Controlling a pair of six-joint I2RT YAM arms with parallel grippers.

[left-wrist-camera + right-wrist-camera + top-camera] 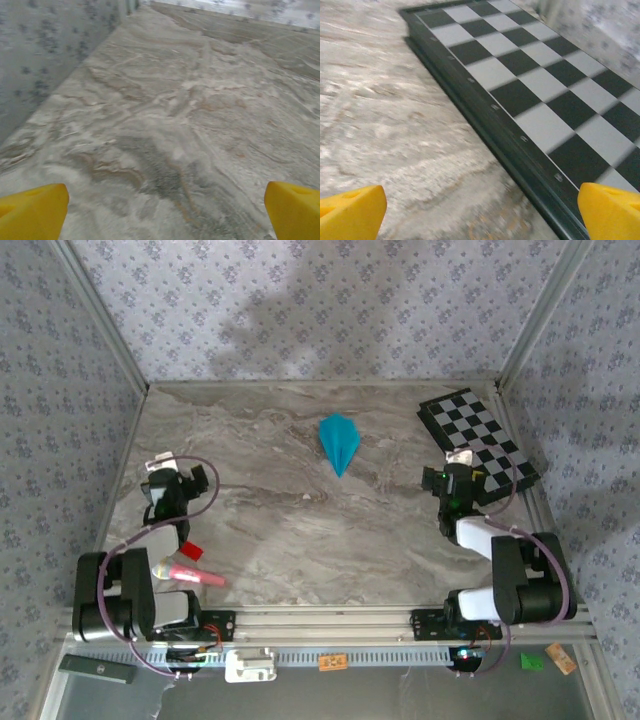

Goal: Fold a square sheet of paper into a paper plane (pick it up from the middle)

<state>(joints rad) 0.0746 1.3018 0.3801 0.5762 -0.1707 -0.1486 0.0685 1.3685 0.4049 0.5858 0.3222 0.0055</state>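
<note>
Lying left and slightly ahead of the nearer, open, empty right gripper, the creased cyan-blue paper plane runs lengthwise near-to-far, well right of the open left gripper.

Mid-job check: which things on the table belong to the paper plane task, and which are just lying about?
Belongs to the job:
paper plane, cyan, folded, far centre.

Lying about:
checkered board, far right.
small red piece, near left.
pink object, near left.

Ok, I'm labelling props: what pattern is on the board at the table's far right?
The board is black-and-white checkered, dark-framed; clearest in the right wrist view.
</note>
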